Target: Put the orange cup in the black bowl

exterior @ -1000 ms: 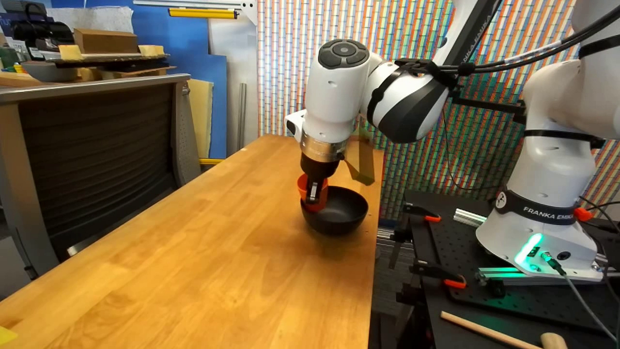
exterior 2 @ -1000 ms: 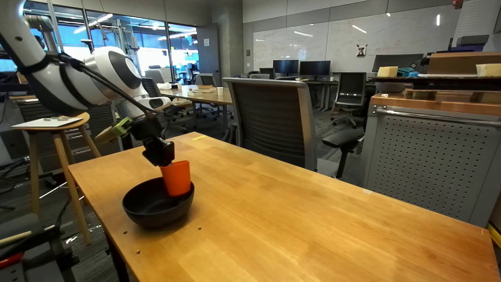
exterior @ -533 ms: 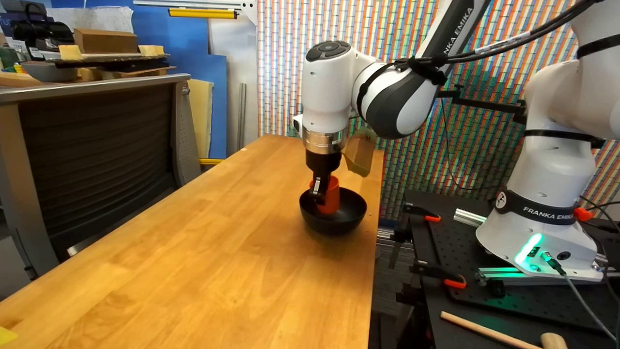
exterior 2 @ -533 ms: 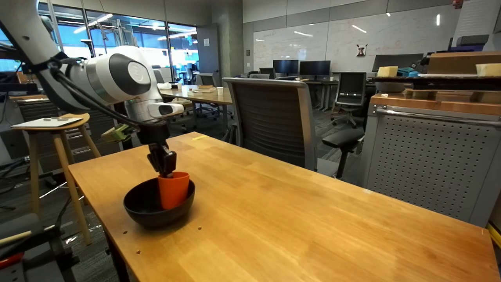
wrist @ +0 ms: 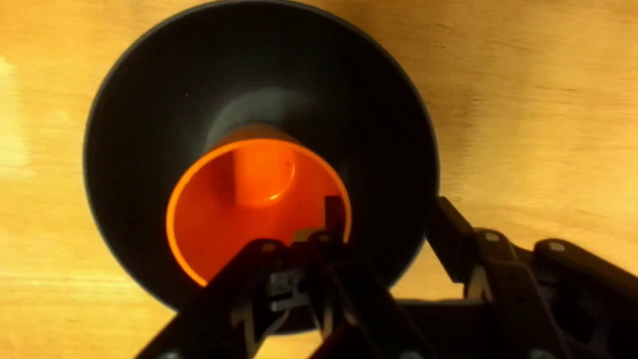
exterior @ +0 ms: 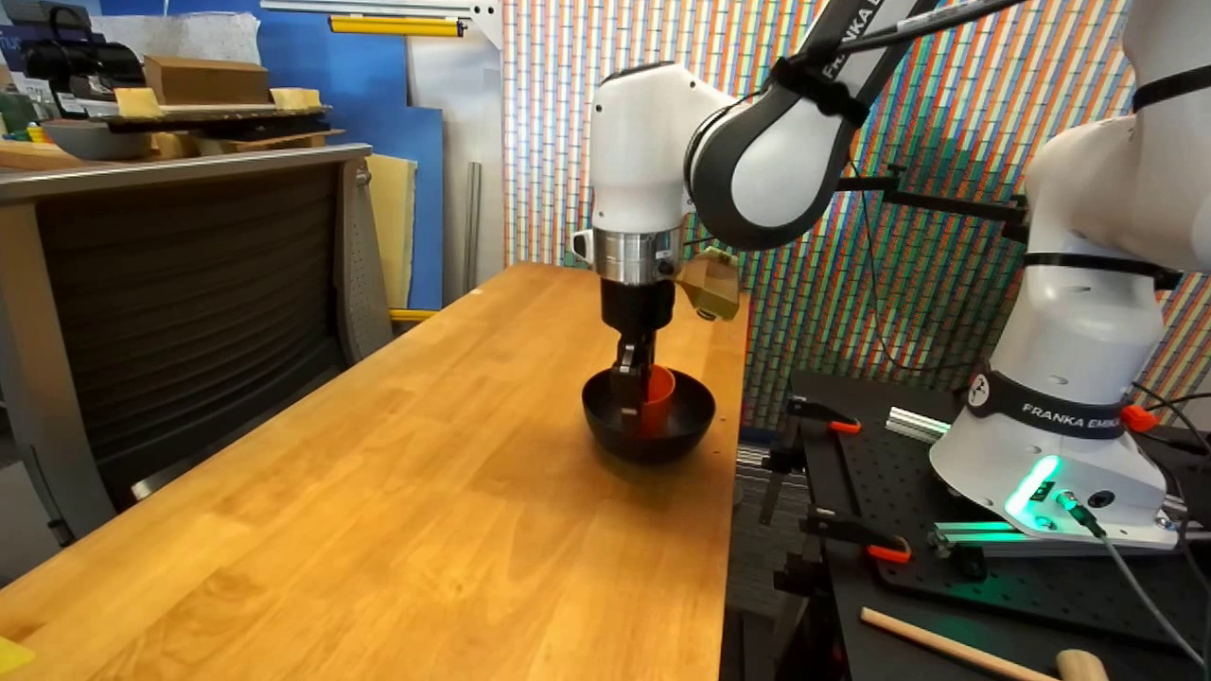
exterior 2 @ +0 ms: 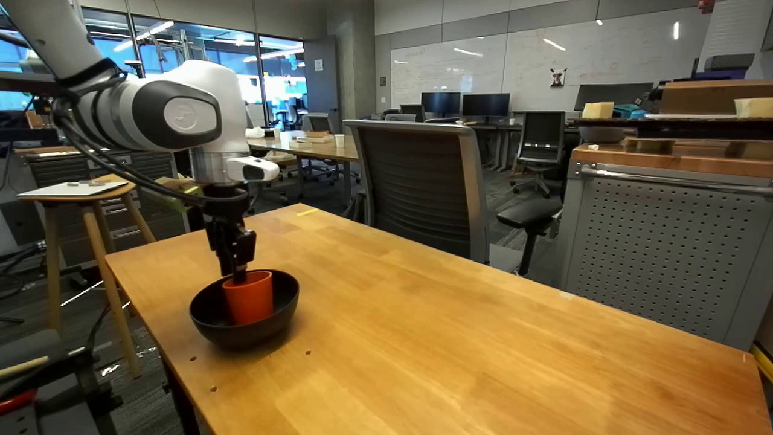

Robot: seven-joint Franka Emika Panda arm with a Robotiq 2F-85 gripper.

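Note:
The black bowl (exterior: 693, 416) sits on the wooden table; it also shows in an exterior view (exterior 2: 241, 338) and the wrist view (wrist: 259, 50). The orange cup (exterior 2: 252, 302) stands about upright inside it, its mouth facing up; in the wrist view the cup (wrist: 264, 172) looks empty. My gripper (wrist: 391, 222) is open over the bowl. One finger dips inside the cup at its wall, and the other is apart, outside the cup near the bowl's rim. In both exterior views the gripper (exterior: 636, 397) (exterior 2: 237, 266) points straight down. The cup's base is hidden in the exterior views.
The wooden table (exterior: 397, 530) runs along the robot's base table (exterior: 946, 567). An office chair (exterior 2: 416, 187) stands at the table's far edge. A stool (exterior 2: 90, 193) stands beyond its end.
The cup has gone from tilted at the bowl's rim to lower and about upright inside the bowl. The gripper has turned to vertical, and its fingers are apart now.

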